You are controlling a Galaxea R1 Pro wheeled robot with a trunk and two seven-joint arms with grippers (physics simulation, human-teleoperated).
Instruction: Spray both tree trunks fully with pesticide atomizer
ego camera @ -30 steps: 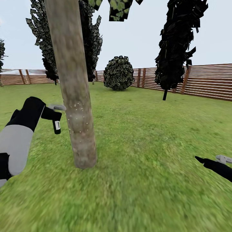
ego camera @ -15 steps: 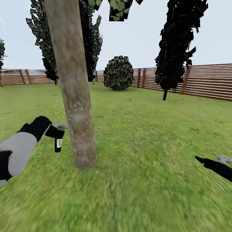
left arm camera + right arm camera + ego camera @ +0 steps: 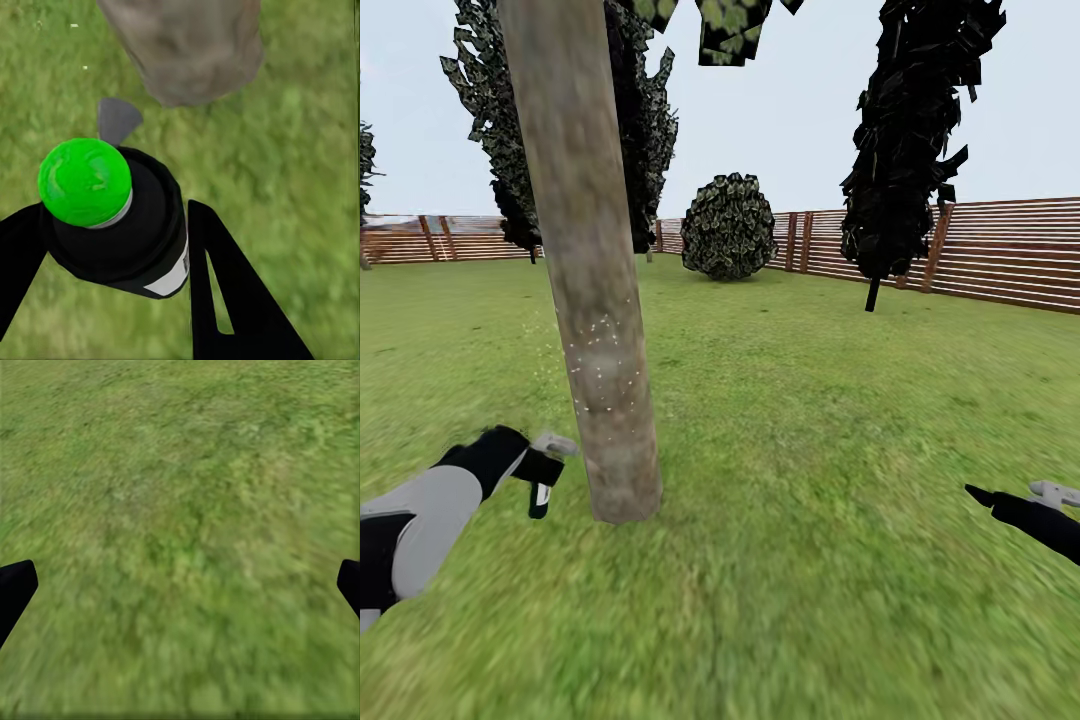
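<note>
Spraying step in hand. Left gripper (image 3: 543, 470) clamped pesticide atomizer (image 3: 112, 217) low at 9 o'clock of tree trunk (image 3: 595, 300), near base. White droplets speckled mid-trunk (patchy). Right gripper (image 3: 1010, 495) spread wide, idle. Next: coat bare bark.

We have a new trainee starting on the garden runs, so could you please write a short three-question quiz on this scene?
1. True or false: the left end effector grips the pesticide atomizer.
2. What colour is the atomizer's cap? A red, B green, C white.
3. What does the right end effector face?

Key: 1 true. 2 B. 3 Bare lawn; its fingers are spread wide, holding nothing.
</note>
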